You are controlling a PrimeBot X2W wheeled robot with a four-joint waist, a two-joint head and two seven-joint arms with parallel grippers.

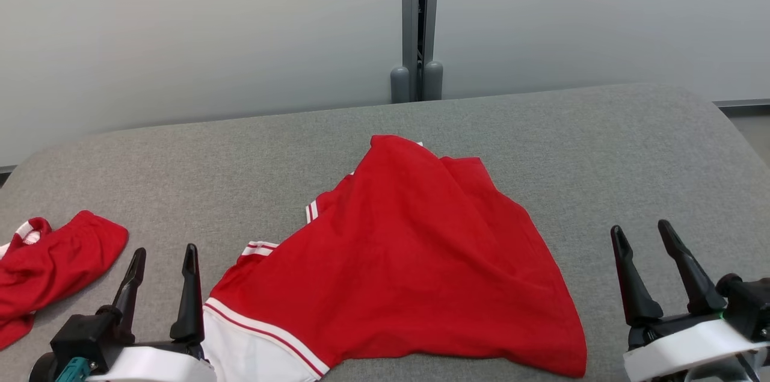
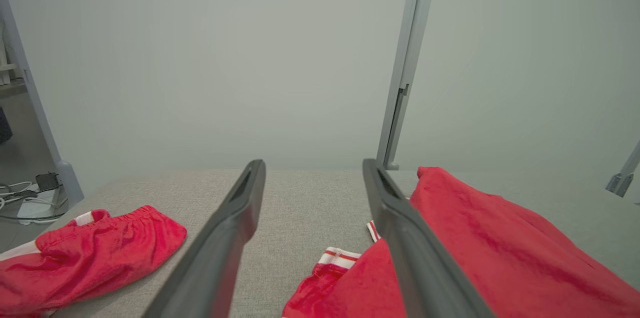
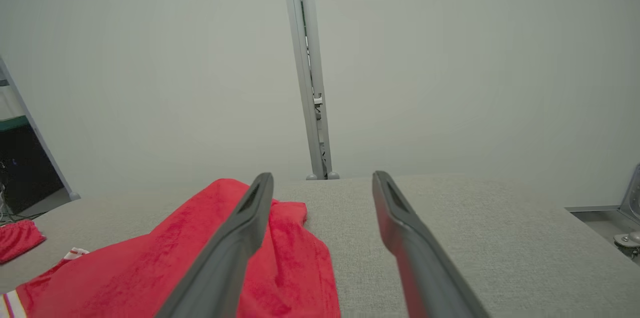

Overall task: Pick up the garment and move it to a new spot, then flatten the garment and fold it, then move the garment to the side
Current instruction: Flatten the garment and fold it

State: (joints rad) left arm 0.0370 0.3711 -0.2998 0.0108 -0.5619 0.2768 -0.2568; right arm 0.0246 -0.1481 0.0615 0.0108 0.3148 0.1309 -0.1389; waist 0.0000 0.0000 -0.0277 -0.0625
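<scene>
A red garment [image 1: 409, 261] with white and red striped trim lies rumpled on the middle of the grey table [image 1: 601, 147], reaching down to the near edge. Its cloth also shows as red garment [image 2: 500, 253] at the right of the left wrist view and red garment [image 3: 175, 263] at the left of the right wrist view. My left gripper [image 1: 165, 258] stands open just left of the garment's white hem, holding nothing. My right gripper [image 1: 643, 234] is open to the garment's right, apart from it. Both pairs of fingers [image 2: 235, 238] [image 3: 405, 238] frame bare table.
A second red garment [image 1: 48, 268] with white trim lies bunched at the table's left edge, also seen as second red garment [image 2: 90, 253]. Pale partition walls with a grey post [image 1: 418, 21] stand behind the table. Bare table stretches behind and to the right.
</scene>
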